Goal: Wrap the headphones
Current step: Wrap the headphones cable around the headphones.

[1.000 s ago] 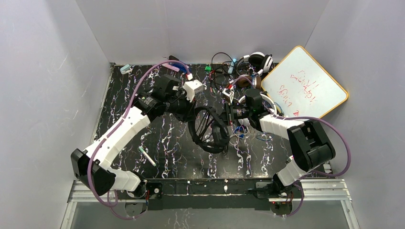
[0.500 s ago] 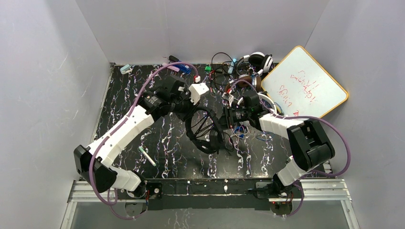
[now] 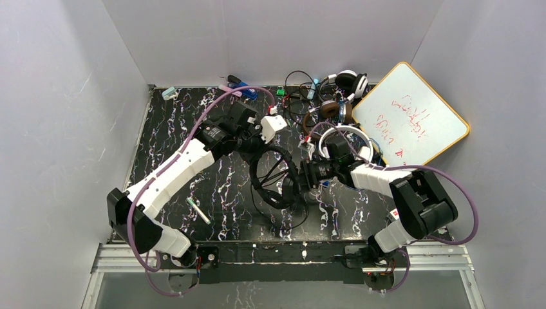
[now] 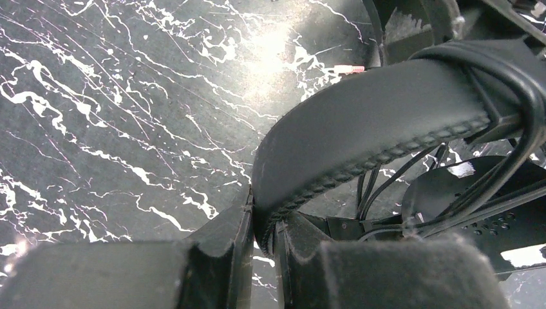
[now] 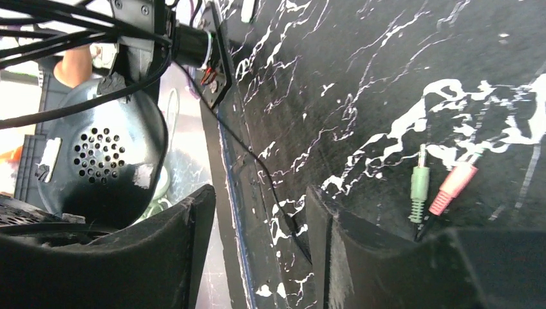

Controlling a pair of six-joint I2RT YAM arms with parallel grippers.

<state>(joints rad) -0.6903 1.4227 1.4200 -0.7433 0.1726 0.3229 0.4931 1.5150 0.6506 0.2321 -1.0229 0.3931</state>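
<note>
The black headphones (image 3: 273,177) hang over the middle of the table with cord wound across their frame. My left gripper (image 3: 257,151) is shut on the padded headband (image 4: 386,109), pinching its edge between the fingers (image 4: 219,251). My right gripper (image 3: 295,185) stands open beside the lower ear cup (image 5: 96,154). A thin black cord (image 5: 270,187) runs between its fingers without being pinched. The cord's green plug (image 5: 419,183) and pink plug (image 5: 452,183) lie on the table to the right of them. A white headset (image 3: 344,131) and a brown-cupped one (image 3: 329,109) lie behind.
A whiteboard (image 3: 412,116) with red writing leans at the back right. Tangled cords and another headset (image 3: 348,80) crowd the back edge. A pen (image 3: 198,210) lies at the near left. Small items (image 3: 170,93) sit along the back left. Grey walls enclose the marbled table (image 3: 167,141).
My right gripper has opened and shifted nearer, alongside the lower ear cup. The left arm has held the black headphones nearly in place, still gripping the headband.
</note>
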